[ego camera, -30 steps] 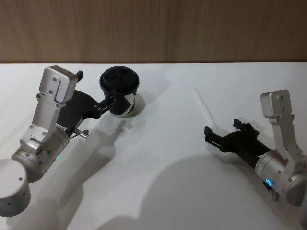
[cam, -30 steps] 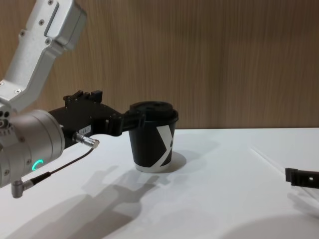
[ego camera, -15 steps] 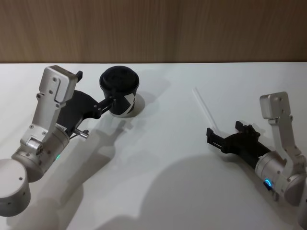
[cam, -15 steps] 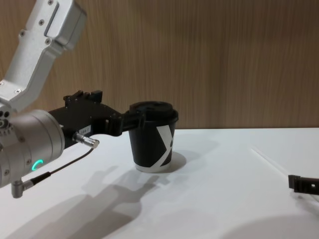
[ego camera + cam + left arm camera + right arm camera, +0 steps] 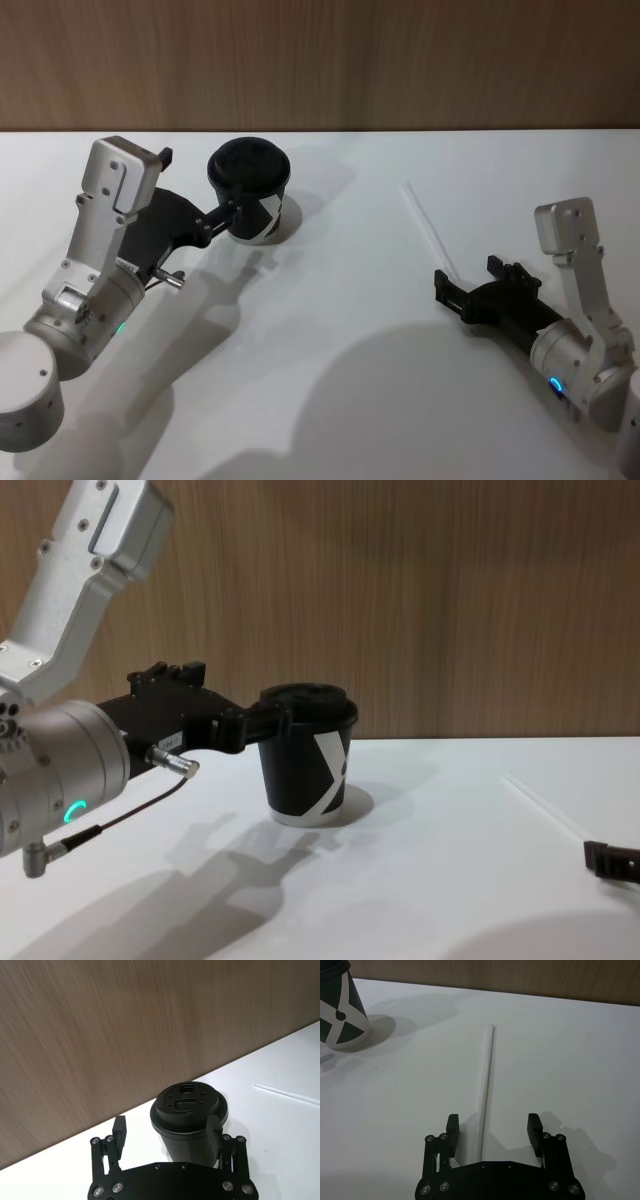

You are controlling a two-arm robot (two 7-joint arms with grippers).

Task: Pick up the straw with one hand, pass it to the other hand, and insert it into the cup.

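Risk: a missed or skewed pinch on the straw.
Right claw (image 5: 492, 1125) is open and low over the table (image 5: 350, 330), jaws either side of the near end of the straw (image 5: 488, 1075). The straw lies flat, well apart from the cup (image 5: 250, 185). It's thin and round: closing too high likely misses it, closing off-centre could roll it away or catch only the tip, so it droops and the handover suffers. Left claw (image 5: 167, 1130) is open at the cup, one finger against its wall; can't tell if touching. A careless pull-out could tip the cup.
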